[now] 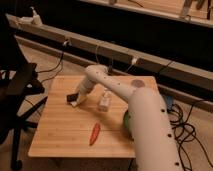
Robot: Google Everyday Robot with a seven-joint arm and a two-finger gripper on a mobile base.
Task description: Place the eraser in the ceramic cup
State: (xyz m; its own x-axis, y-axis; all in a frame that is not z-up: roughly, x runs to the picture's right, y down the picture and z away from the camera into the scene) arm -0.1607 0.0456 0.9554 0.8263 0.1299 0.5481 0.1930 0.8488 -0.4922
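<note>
We see a light wooden table (pixel 57 137), a red chilli (pixel 94 134) near its front edge, a small white bottle (pixel 104 102) mid-table, a dark eraser (pixel 71 97) toward the left, the gripper (pixel 76 101) low just beside it, a green bowl (pixel 125 122) at right.

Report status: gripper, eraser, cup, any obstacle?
Gripper low over table, at the eraser. Ceramic cup not identifiable. White bottle and red chilli lie apart from it.

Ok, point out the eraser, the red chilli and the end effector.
eraser (pixel 71 97): camera view, on its dark top face.
red chilli (pixel 94 133): camera view, on the middle of its body.
end effector (pixel 76 102): camera view, on its tip, low and right beside the eraser.
</note>
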